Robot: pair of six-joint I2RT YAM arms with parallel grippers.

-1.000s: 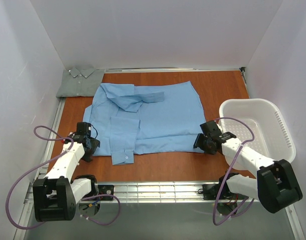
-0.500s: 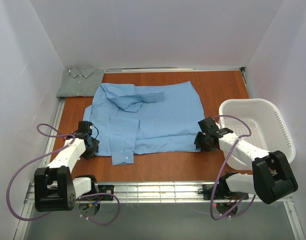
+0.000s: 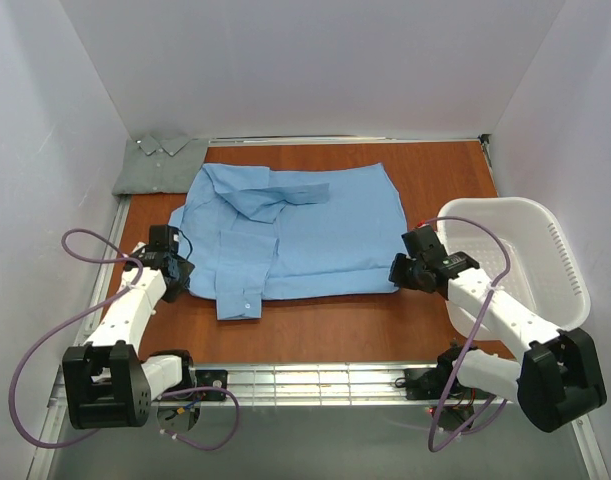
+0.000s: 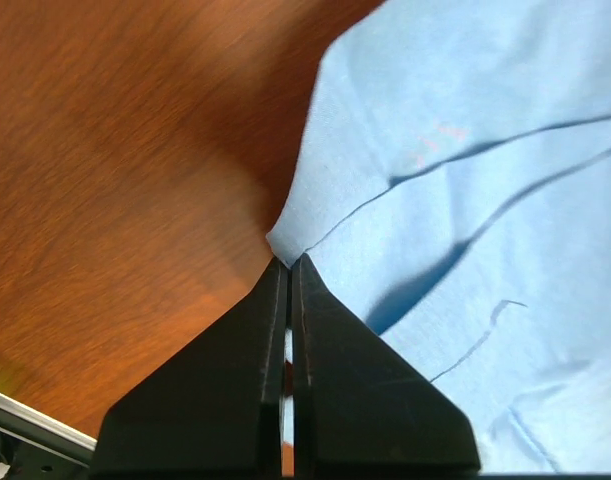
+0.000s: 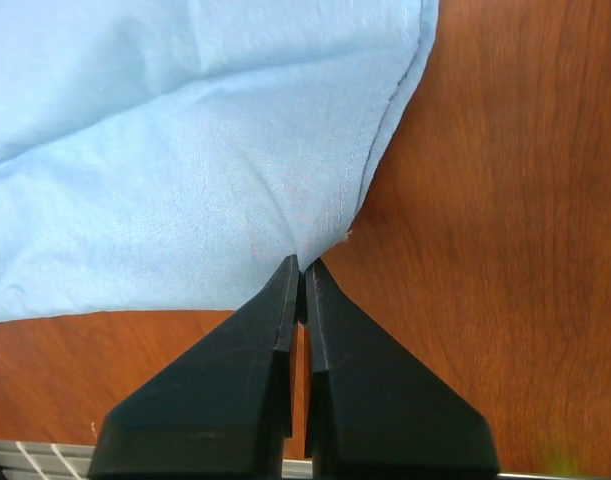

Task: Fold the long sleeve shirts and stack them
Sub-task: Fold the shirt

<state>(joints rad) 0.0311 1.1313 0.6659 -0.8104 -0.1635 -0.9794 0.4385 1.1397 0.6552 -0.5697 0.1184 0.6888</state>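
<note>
We look down on a reddish-brown wood-grain table [image 3: 445, 180] closed in by plain white walls [image 3: 315, 70] at the back and on both sides, with a slotted metal rail [image 3: 315, 378] running along its near edge by the arm bases. The light blue shirt [image 3: 295, 235] lies spread across the middle of the table, collar to the left, one sleeve folded over its front with the cuff toward the near edge. The grey-green shirt [image 3: 160, 165] sits folded in the far left corner, collar up, just apart from the blue one. A white plastic laundry basket [image 3: 495, 204] stands at the right edge, close beside the right arm, and looping purple cables [image 3: 45, 350] trail from both arms. The left gripper [image 3: 180, 275] sits at the shirt's near left edge; in its wrist view we see its black fingers [image 4: 235, 380] pressed together, pinching a peak of blue cloth. The right gripper [image 3: 397, 276] sits at the near right corner of the hem, fingers [image 5: 245, 380] likewise squeezed together on the stitched edge, bare wood on either side.
</note>
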